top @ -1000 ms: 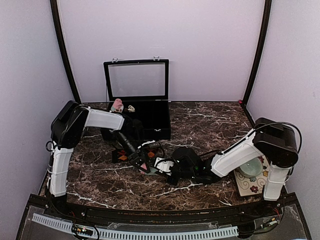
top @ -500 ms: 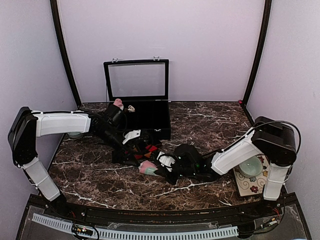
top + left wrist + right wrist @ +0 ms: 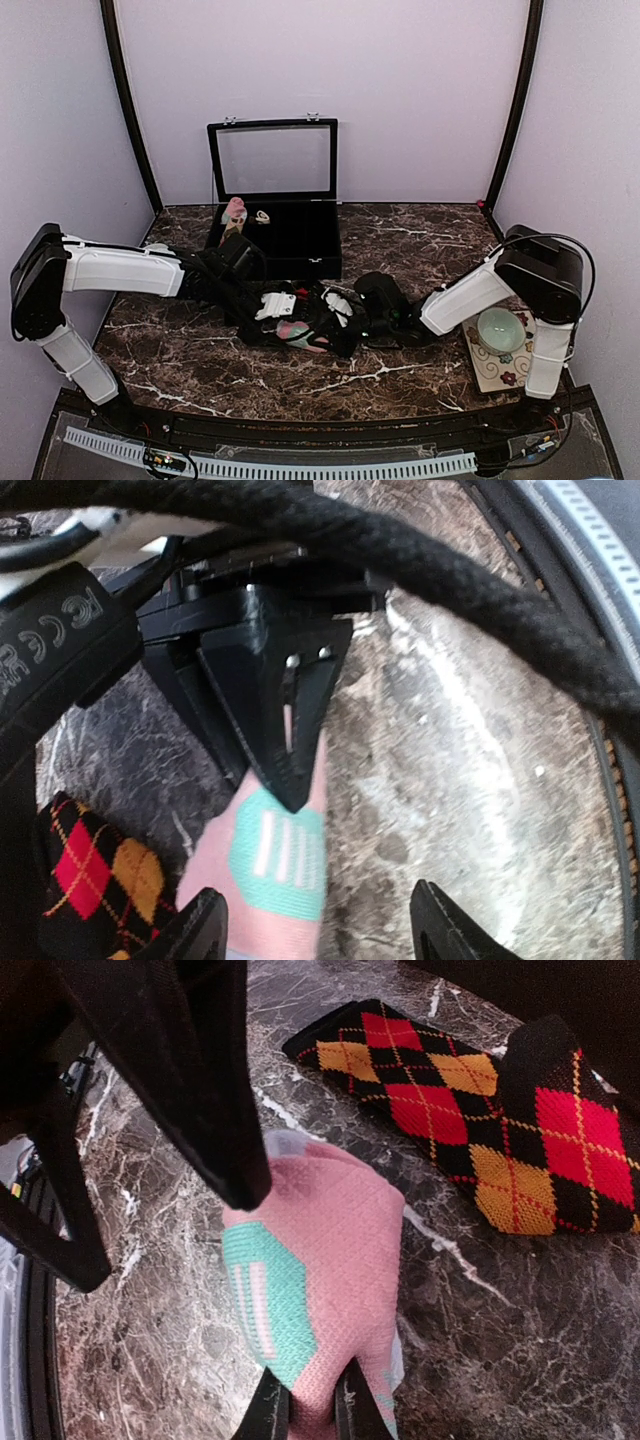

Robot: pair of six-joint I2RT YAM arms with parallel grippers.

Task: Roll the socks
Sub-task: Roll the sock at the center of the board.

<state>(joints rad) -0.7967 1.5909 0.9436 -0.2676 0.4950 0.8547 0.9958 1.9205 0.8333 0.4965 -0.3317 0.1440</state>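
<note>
Just in front of the black case [image 3: 300, 250], the right gripper [image 3: 308, 1408] pinches the folded edge of the pink sock [image 3: 325, 1250], probably pinning it so a roll can start. The left gripper [image 3: 318, 935] hangs spread wide above it. The argyle sock [image 3: 480, 1120] lies unrolled, nearer the case. From overhead both are largely covered; how much is rolled I can't tell.

**Socks half lost under the wrists**

In the right wrist view, the pink sock [image 3: 320, 1250] vanishes at its near end between the right fingers [image 3: 350, 1415]. Beyond it, the argyle sock [image 3: 470, 1110] runs off the right edge. From above, both wrists cover most of the pink sock. A blurred cable [image 3: 420, 570] crosses the left wrist view above the pink sock.
</note>
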